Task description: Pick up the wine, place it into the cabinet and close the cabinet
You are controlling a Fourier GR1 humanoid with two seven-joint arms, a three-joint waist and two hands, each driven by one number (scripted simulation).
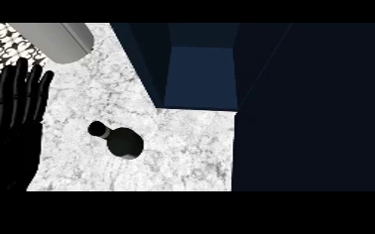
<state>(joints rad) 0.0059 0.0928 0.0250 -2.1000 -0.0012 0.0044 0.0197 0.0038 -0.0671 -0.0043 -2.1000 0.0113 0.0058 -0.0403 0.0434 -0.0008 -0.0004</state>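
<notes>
A dark wine bottle (123, 143) sits on the white marble counter (183, 148), its neck pointing toward the upper left of the view. Nothing touches it. The dark blue cabinet (201, 74) stands behind and to the right of the bottle, open, with its lighter blue inside showing. My left hand (22, 109) shows at the left edge, open with fingers straight and pointing up, well left of the bottle and holding nothing. My right hand does not show.
A grey cylinder (58, 39) lies at the top left beside a patterned floor (9, 37). A large dark blue panel (307, 109) fills the right side, from the cabinet opening down to the counter's front edge.
</notes>
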